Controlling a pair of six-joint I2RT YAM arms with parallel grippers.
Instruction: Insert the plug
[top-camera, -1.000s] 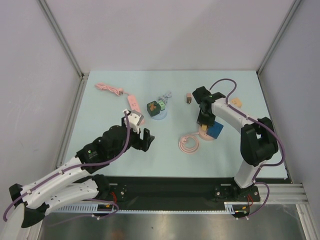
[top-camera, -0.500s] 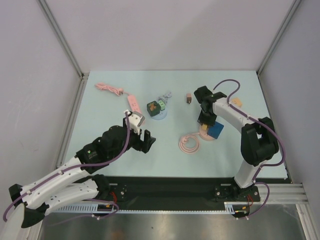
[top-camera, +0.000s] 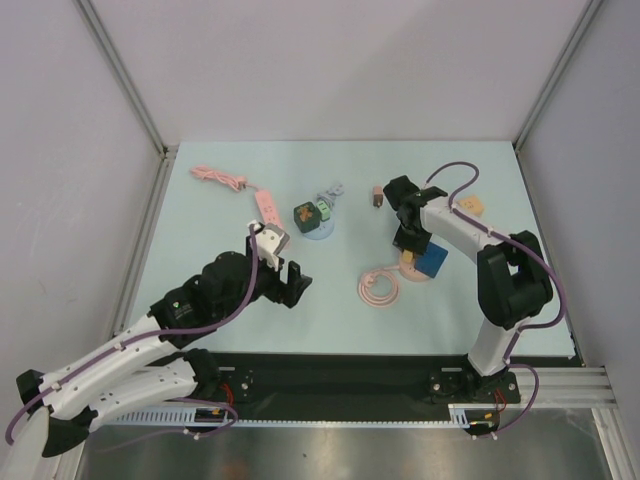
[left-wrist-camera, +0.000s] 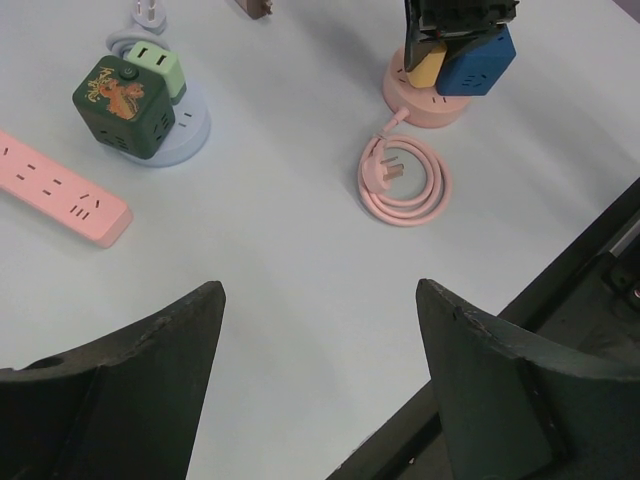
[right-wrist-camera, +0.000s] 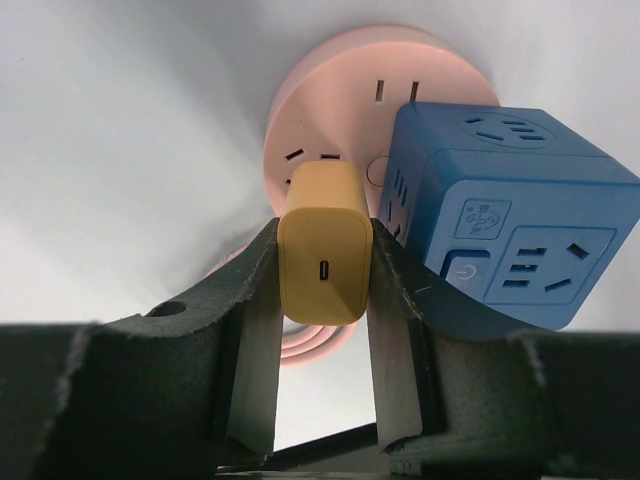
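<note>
Over on the left, the left tool (left-wrist-camera: 316, 320) hangs wide open above the counter (left-wrist-camera: 280, 230), gripping nothing. To the right, the right tool (right-wrist-camera: 325, 238) is clamped on the yellow plug (right-wrist-camera: 323, 265), held over the round pink socket base (right-wrist-camera: 330, 90), just beside the blue cube (right-wrist-camera: 520, 200). Whether it's seated, I cannot tell.

Table (top-camera: 340, 320): pink strip (top-camera: 267, 207), coiled cord (left-wrist-camera: 405, 214), round pink socket (left-wrist-camera: 425, 106), grey base (left-wrist-camera: 192, 134).

Blue cube (right-wrist-camera: 515, 210) sat just beside the plug (right-wrist-camera: 323, 240) on 1 side; pink base (right-wrist-camera: 330, 90) elsewhere lay unobstructed.
</note>
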